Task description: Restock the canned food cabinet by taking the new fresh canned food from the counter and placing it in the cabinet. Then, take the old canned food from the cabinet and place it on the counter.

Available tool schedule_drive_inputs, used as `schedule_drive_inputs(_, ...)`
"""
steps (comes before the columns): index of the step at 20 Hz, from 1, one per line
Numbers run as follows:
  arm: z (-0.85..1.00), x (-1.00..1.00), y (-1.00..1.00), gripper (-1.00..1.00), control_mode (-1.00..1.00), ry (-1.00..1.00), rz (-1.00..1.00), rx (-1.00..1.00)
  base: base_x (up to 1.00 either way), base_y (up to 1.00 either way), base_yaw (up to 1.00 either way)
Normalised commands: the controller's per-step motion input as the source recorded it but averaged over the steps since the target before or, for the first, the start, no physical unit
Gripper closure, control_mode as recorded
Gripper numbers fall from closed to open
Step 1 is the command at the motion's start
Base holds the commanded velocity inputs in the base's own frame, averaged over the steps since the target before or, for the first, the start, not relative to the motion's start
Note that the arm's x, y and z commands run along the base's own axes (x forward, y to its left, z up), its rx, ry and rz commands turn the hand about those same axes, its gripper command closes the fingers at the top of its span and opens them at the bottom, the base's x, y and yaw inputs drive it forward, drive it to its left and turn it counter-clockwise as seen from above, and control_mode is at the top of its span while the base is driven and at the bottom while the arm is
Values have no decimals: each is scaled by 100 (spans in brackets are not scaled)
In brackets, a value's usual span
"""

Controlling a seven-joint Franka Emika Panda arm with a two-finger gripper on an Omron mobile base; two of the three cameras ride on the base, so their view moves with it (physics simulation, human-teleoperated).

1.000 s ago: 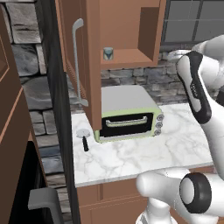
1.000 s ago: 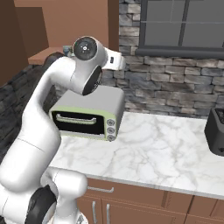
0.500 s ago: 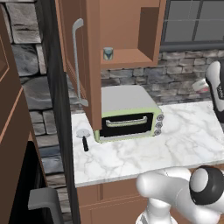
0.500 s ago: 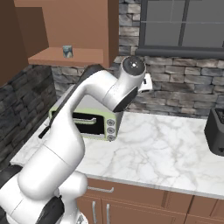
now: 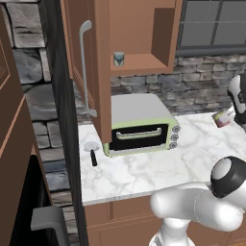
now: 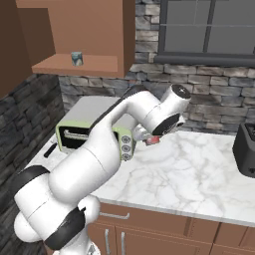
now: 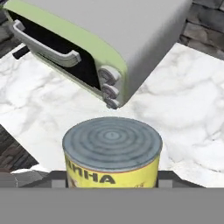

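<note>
Old tin [image 7: 112, 159], yellow-labelled with a pale ringed lid, sits between the jaws of the tool [image 6: 152, 140], carried in the air above the surface [image 6: 199, 169], just right of the toaster oven [image 5: 141, 126]. In the left base view it shows at the right edge, tilted. The teal tin [image 5: 118, 59] already stands on the shelf of the open cabinet [image 5: 144, 62], so restocking looks done and the second step is in hand: bringing the old tin down to the marble. The next move likely calls for lowering it upright onto a bare patch clear of the oven, then releasing. The tool is part-closed, gripping the tin at its sides; the fingertips are mostly hidden behind it, so I cannot judge how squarely they bite.
</note>
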Motion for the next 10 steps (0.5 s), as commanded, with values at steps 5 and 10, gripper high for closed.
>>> schedule_drive_inputs(5, -100, -68, -10, 100, -100, 13, 15, 23, 0, 0, 0)
schedule_drive_inputs(10, -97, -46, 0, 100, -100, 1, 2, 44, 0, 0, 0)
